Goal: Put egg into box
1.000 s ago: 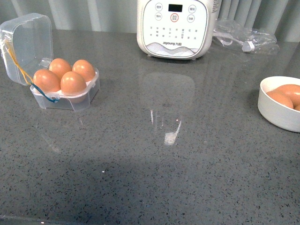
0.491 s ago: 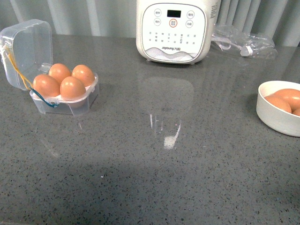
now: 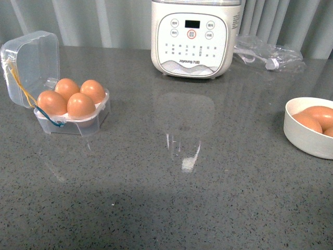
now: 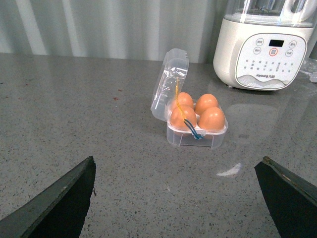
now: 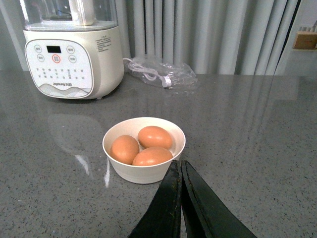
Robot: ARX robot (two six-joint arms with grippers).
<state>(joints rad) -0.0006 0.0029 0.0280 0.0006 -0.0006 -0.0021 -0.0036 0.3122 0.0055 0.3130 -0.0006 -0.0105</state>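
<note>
In the front view neither arm shows. The box (image 3: 78, 121) sits on the robot's left side of the grey counter (image 3: 171, 208), with its lid (image 3: 32, 62) swung open and standing up from the far-left edge. All four cells hold a brown egg standing on end, so the egg (image 3: 81, 105) of the task is judged to be already seated there (which of the four it is cannot be told). The white bowl (image 3: 307, 143) lies well apart at the right edge. In the left wrist view the left gripper (image 4: 177, 161) has its fingers spread wide with nothing between them, and the box lies straight ahead of it across a clear stretch of counter. In the right wrist view the right gripper (image 5: 178, 166) has its fingers pressed together and empty, tips just short of the bowl, where three spare eggs (image 5: 154, 137) lie on their sides. Should the lid need closing, the left arm is the nearer one.
</note>
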